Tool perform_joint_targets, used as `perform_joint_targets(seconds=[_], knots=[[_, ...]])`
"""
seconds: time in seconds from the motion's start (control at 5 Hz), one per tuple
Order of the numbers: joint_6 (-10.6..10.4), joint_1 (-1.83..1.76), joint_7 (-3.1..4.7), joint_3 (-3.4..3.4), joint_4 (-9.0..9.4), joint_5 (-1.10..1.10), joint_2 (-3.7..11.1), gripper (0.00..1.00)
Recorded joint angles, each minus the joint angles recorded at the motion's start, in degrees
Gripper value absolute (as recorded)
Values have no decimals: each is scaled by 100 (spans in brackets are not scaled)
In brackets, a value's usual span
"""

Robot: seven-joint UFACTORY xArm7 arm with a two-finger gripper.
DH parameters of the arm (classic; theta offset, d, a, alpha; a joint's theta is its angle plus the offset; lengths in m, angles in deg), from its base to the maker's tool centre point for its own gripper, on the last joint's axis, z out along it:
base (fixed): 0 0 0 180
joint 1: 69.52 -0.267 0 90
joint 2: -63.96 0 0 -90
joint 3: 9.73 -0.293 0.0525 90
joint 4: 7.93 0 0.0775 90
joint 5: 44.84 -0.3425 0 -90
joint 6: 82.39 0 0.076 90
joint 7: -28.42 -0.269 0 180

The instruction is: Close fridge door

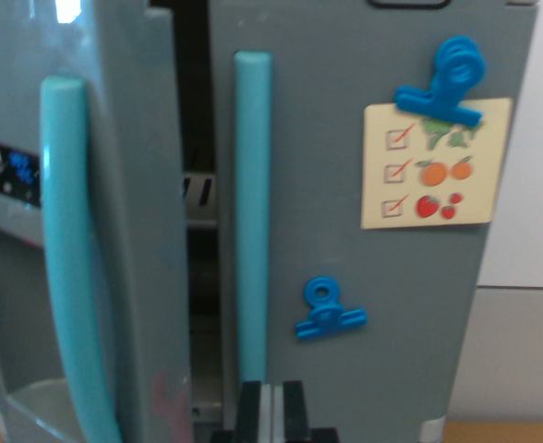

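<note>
Grey plastic, the left fridge door (114,231) stands ajar just up and to the left of my jaws, which look pressed narrow around nothing, and I judge a push glancing off its teal handle (68,258) could swing it wider instead.

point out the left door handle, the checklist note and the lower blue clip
left door handle (66,249), wrist view, on the middle of its teal bar
checklist note (435,166), wrist view, on the orange fruit row
lower blue clip (328,312), wrist view, below its ring
</note>
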Motion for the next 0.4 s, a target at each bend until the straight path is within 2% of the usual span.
perform_joint_targets(seconds=[0.2, 0.4], knots=[[0, 0, 0, 0, 0, 0, 0, 100], [0, 0, 0, -135, -3, 0, 145, 100]])
